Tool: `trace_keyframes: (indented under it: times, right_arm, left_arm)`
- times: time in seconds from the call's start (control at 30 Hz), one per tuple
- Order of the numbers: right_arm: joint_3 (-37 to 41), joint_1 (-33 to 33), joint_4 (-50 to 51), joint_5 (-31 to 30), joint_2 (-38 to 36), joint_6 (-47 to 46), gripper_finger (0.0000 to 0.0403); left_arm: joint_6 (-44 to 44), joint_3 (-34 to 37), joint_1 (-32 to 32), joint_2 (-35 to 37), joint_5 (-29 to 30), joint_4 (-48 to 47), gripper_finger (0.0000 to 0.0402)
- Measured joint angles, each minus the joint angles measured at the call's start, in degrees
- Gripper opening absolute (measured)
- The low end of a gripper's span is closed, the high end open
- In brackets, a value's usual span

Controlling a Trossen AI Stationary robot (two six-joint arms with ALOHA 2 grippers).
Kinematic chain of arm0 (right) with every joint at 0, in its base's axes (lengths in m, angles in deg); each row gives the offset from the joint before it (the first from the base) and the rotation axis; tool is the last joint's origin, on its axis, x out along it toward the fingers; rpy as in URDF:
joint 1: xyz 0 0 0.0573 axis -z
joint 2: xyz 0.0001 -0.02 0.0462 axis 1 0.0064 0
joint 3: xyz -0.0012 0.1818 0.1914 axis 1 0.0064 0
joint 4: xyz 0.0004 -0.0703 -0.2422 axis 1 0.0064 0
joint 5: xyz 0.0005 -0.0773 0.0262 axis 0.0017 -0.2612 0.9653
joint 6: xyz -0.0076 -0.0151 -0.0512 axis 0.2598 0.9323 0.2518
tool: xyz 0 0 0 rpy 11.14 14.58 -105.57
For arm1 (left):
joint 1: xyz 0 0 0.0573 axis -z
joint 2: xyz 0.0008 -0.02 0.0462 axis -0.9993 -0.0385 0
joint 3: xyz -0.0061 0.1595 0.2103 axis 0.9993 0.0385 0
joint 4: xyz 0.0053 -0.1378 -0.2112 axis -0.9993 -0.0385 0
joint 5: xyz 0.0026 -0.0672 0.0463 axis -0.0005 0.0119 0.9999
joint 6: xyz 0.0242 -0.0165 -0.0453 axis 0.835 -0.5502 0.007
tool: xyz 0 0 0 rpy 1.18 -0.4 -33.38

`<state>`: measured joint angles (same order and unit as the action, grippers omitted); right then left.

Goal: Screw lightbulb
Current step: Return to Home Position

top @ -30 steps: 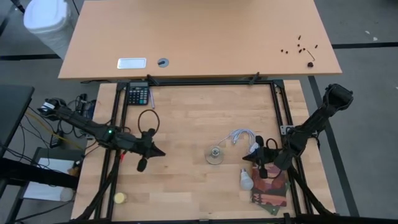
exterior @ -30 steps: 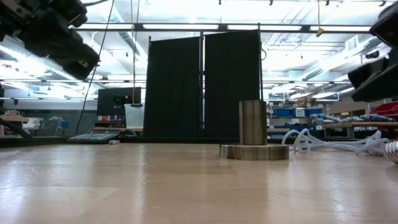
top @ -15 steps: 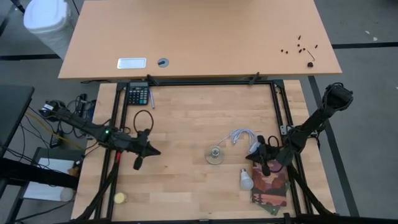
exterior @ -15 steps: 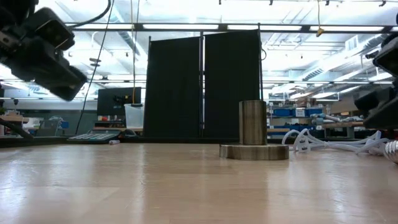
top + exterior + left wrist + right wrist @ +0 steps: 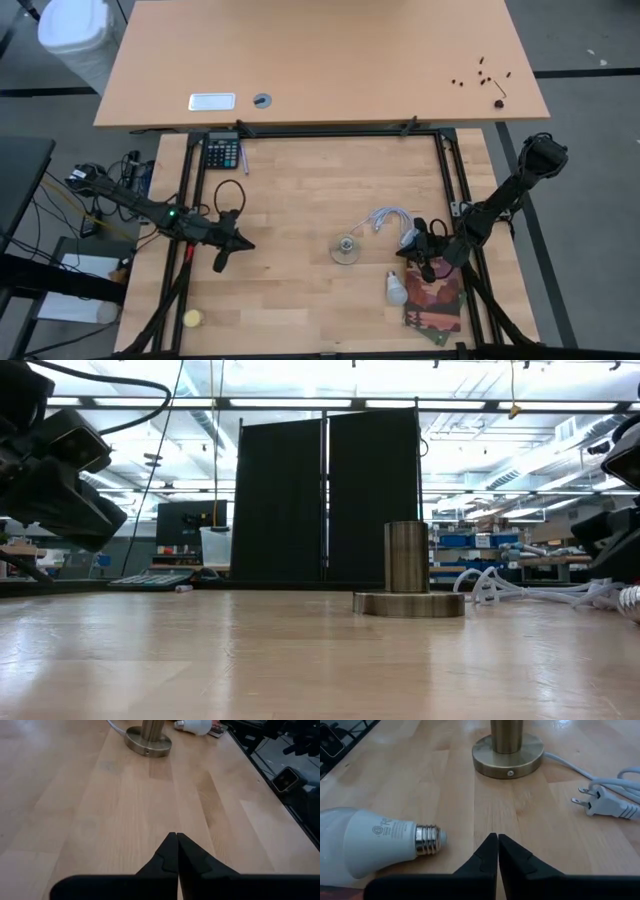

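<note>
The white lightbulb [image 5: 375,842] lies on its side on the table, silver screw base toward the brass socket [image 5: 508,751]; in the high view the lightbulb [image 5: 397,288] is near the right front, the socket [image 5: 347,248] at mid-table. My right gripper [image 5: 497,840] is shut and touching nothing, just beside the bulb's base; it hovers by the table's right edge [image 5: 412,252]. My left gripper [image 5: 177,840] is shut, over the left part of the table [image 5: 246,244], far from the socket [image 5: 148,740].
A white cord with plug [image 5: 602,802] runs from the socket and coils behind it [image 5: 390,220]. A patterned card [image 5: 435,300] lies right of the bulb, a yellow ball [image 5: 192,318] at the near left, a calculator [image 5: 221,153] at the far left.
My left gripper has sunk and drawn back toward the table's left edge. My right gripper has sunk a little and drawn slightly toward the right edge. Both stay shut; bulb and socket have kept still.
</note>
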<state>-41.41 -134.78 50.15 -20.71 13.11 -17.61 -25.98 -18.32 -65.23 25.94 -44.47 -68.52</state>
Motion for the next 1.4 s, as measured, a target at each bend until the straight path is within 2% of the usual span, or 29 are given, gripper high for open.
trace_keyframes:
  times: [0.4, 0.5, 0.63, 1.1, 1.4]
  right_arm:
    - [0.0, 0.0, 1.2, 0.0, 0.0, 0.0, 0.0021]
    - [0.0, -0.1, 5.1, 0.2, -0.2, 0.0, 0.0021]
    - [0.0, -0.1, 12.7, 0.2, -2.0, 0.0, 0.0023]
    - [0.0, -0.1, 18.1, 0.3, -13.0, 0.3, 0.0024]
    - [0.0, -0.1, 18.1, 0.3, -25.1, 0.4, 0.0026]
  left_arm:
    - [0.9, 0.0, 0.0, 0.0, 0.7, -0.1, 0.0004]
    - [0.9, 0.0, 0.0, 0.0, 0.7, 0.0, 0.0005]
    - [-3.8, 0.0, 0.0, 0.0, 0.3, 0.5, 0.0005]
    - [-1.5, 0.0, 0.0, -0.1, 0.3, 0.7, 0.0005]
    - [-1.5, 0.0, 0.0, -0.1, 0.3, 0.7, 0.0005]
